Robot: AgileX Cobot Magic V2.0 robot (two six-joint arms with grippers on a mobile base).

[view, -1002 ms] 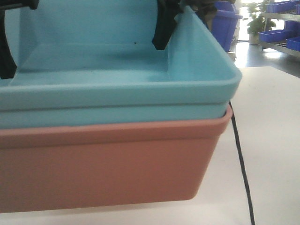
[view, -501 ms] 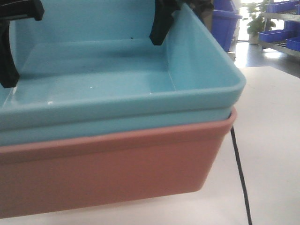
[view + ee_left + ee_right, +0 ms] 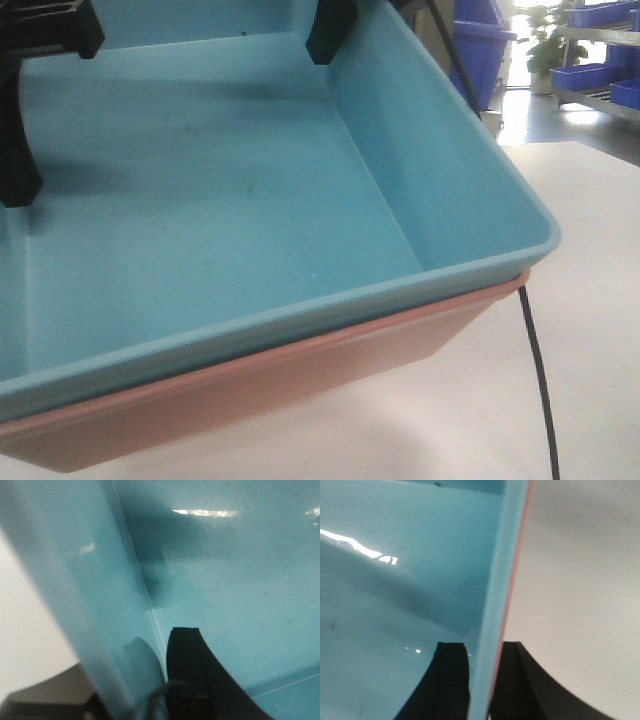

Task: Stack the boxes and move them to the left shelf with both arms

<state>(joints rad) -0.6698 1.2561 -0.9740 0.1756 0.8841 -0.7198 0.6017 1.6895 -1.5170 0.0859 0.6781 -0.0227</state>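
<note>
1. Comparing the front view with the two earlier ones, a clear change is noted. Far more of the floor of the teal box is shown, and the pink box nested under it is reduced to a thin sloping band. The pair has been raised or tipped, and a soft shadow is cast on the table below.
2. From this it is judged that stacking is finished and the carry has been started. The move to the shelf is not yet done.
3. The right claw is pinched on the right-hand wall, with one finger inside the teal box and one outside the pink rim.
4. The left claw is closed over the left wall. The wall is held between the inner finger and a dark, blurred piece outside.
5. The left shelf is not shown in any view. Both arms are cut off above the claws. Whether the pink box is fully clear of the table cannot be told. A thin black cable is seen at the right, with its ends out of frame.
</note>
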